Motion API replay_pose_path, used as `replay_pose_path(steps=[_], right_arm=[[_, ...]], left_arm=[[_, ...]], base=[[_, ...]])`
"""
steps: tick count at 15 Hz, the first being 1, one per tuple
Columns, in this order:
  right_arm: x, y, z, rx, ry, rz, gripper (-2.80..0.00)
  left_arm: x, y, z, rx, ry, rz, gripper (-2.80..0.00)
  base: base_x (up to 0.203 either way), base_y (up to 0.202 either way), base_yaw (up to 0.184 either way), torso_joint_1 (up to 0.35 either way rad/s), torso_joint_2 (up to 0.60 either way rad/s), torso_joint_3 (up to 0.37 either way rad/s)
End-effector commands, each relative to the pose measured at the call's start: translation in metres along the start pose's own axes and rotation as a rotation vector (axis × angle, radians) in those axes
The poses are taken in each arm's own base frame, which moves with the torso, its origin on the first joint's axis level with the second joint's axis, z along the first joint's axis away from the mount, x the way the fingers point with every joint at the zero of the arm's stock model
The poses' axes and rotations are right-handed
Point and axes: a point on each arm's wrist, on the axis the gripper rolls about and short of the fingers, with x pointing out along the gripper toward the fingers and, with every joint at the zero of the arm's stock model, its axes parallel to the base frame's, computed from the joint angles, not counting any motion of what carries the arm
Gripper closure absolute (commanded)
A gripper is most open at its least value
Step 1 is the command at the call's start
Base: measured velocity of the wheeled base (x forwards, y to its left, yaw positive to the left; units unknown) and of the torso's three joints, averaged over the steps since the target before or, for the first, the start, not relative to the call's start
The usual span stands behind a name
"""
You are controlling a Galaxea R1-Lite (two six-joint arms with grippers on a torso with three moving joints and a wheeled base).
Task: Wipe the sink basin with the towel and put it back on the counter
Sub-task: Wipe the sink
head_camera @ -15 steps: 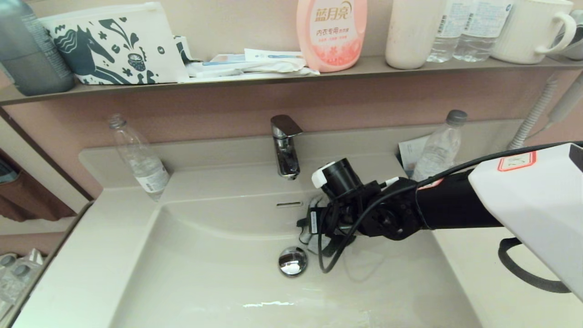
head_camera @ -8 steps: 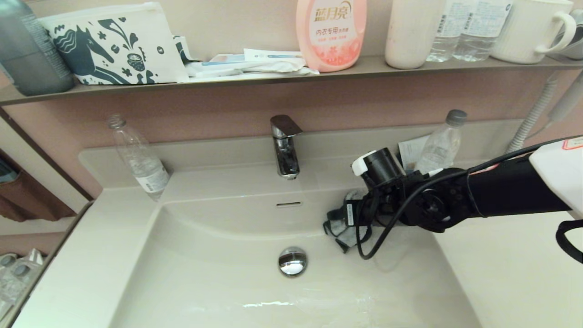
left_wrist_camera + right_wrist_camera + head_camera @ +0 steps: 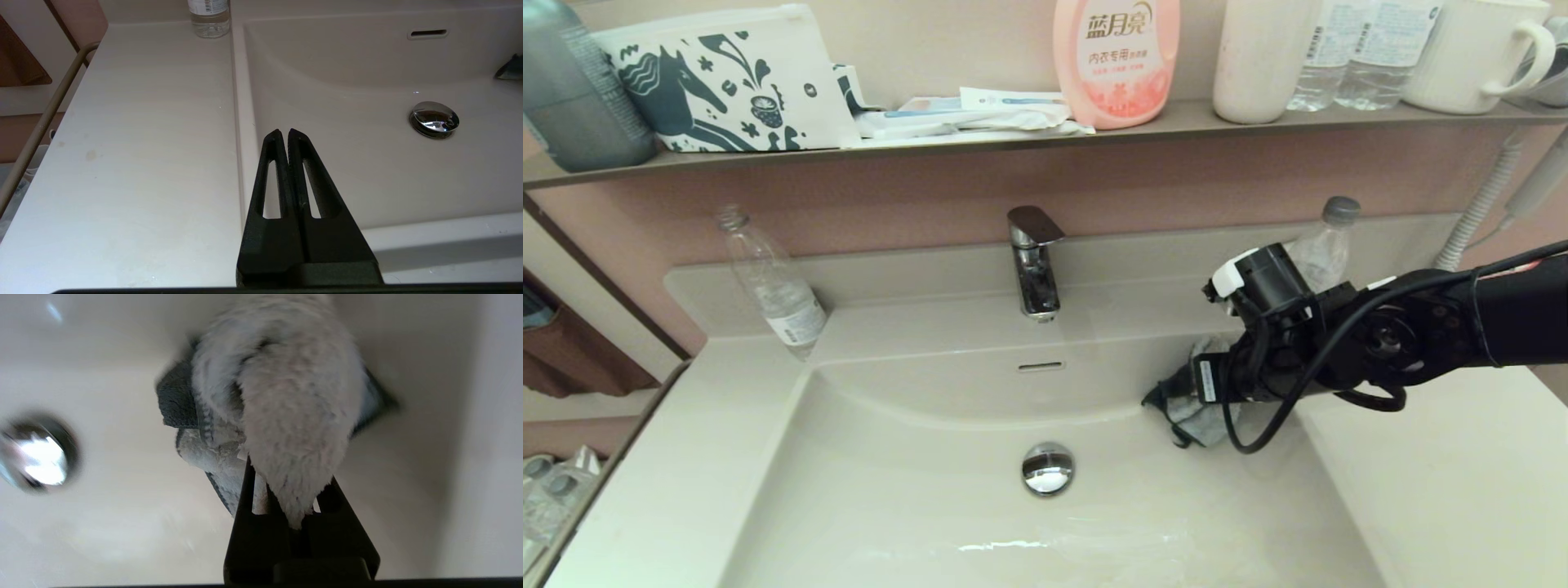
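Note:
The cream-white sink basin (image 3: 915, 490) has a chrome drain plug (image 3: 1047, 468) and an overflow slot (image 3: 1041, 366). My right gripper (image 3: 1186, 398) is low at the basin's right wall, shut on the towel (image 3: 1199, 418). The towel (image 3: 286, 396) bulges fluffy light grey over the fingers, with charcoal edges showing, and presses against the basin's right side. The drain plug (image 3: 39, 451) lies off to one side of it. My left gripper (image 3: 284, 132) is shut and empty, parked over the basin's left rim beside the counter (image 3: 135, 143).
A chrome faucet (image 3: 1033, 261) stands at the back centre. Clear bottles stand on the counter at back left (image 3: 772, 286) and back right (image 3: 1315, 257). The brown wall shelf (image 3: 1013, 139) above carries a pink detergent bottle, a pouch and cups. A rail (image 3: 45, 118) edges the left counter.
My right arm has swept the towel rightward, from beside the drain under the faucet to the basin's right wall. The left arm has not moved.

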Motion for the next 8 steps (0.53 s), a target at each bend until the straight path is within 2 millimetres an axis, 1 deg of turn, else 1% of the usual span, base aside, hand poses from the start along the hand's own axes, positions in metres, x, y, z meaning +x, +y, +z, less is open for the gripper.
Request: replay_pose_path(steps=[1, 2, 5, 7, 8], right_arm=[[-0.012, -0.006, -0.005, -0.012, 0.055, -0.024, 0.00], [-0.015, -0.009, -0.009, -0.027, 0.104, -0.055, 0.00], [-0.021, -0.019, -0.025, -0.090, 0.262, -0.218, 0.00], [-0.031, -0.027, -0.032, -0.123, 0.395, -0.284, 0.00], [-0.038, -0.030, -0.030, -0.117, 0.440, -0.307, 0.00]], left_arm=[[0.000, 0.000, 0.000, 0.000, 0.001, 0.001, 0.00], [0.000, 0.000, 0.000, 0.000, 0.001, 0.002, 0.00], [0.000, 0.000, 0.000, 0.000, 0.001, 0.001, 0.00], [0.000, 0.000, 0.000, 0.000, 0.001, 0.001, 0.00], [0.000, 0.000, 0.000, 0.000, 0.001, 0.002, 0.00]], base=[[0.000, 0.000, 0.000, 0.000, 0.00, 0.000], [0.000, 0.000, 0.000, 0.000, 0.00, 0.000], [0.000, 0.000, 0.000, 0.000, 0.00, 0.000], [0.000, 0.000, 0.000, 0.000, 0.00, 0.000], [0.000, 0.000, 0.000, 0.000, 0.00, 0.000]])
